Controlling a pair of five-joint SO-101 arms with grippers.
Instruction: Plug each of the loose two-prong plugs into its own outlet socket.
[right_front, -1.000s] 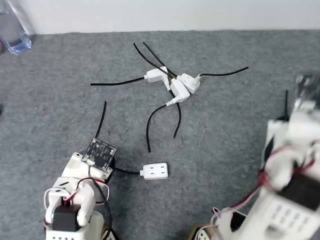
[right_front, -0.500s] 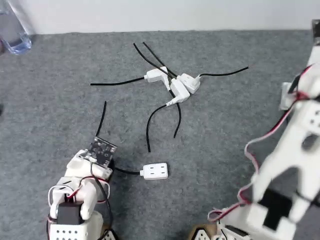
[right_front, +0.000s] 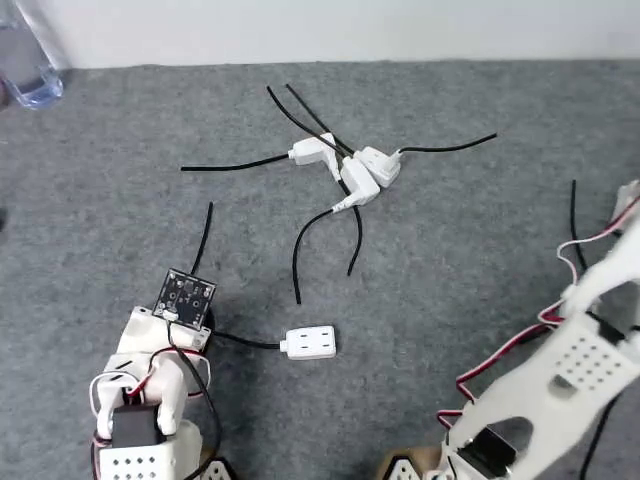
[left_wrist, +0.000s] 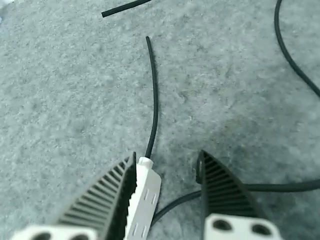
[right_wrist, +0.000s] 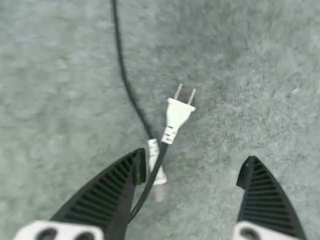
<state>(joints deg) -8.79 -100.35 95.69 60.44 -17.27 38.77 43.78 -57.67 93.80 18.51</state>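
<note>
Grey carpet-like matting covers the counter (right_front: 470, 270), which ends at a white wall on the far side.

Nearest on the left, the left fingers (left_wrist: 107, 195) stand apart. One white outlet socket (left_wrist: 145, 197) lies just inside one of them, and the black cord (left_wrist: 260, 187) of a second outlet socket (right_front: 310, 343) runs under the other. That second socket sits near centre.

On the near right, the right fingers (right_wrist: 110, 192) are also spread. A loose two-prong plug (right_wrist: 176, 114) lies on the matting just beyond them, prongs pointing away, with its cord passing over a second plug and beside one finger.

Far centre holds three white connectors bunched together (right_front: 355, 175), their cords crossing. I cannot tell which are plugs.

That makes two plain sockets, two plugs, three undetermined pieces and two arms.

The risks, as I judge them:
- The left fingers could pinch the neighbouring cord and drag the other socket.
- The right fingers could catch the cord instead of the plug body.
- Lifting one bunched piece could tow the rest.
</note>
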